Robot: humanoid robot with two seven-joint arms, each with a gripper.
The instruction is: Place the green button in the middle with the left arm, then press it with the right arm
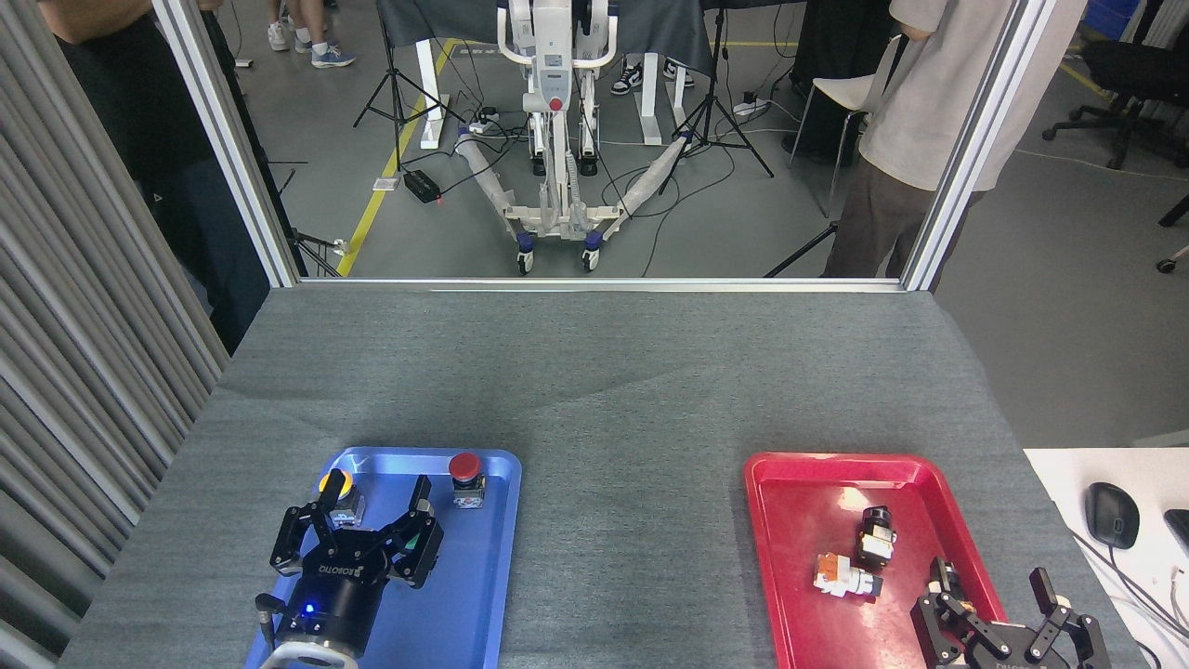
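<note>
Left hand [376,502] spread over blue tray [483,595], bare grey cloth [632,520] alongside

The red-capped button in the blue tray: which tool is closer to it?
Left. The left tool is just beside the red-capped button over the blue tray; the right tool is across the table.

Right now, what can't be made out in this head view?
Green button: not visible; perhaps under the left claw over the blue tray.
Yellow button: partly behind a claw finger.
Right claw: cut off by the bottom edge.
Red tray, two parts: too small to identify.
</note>
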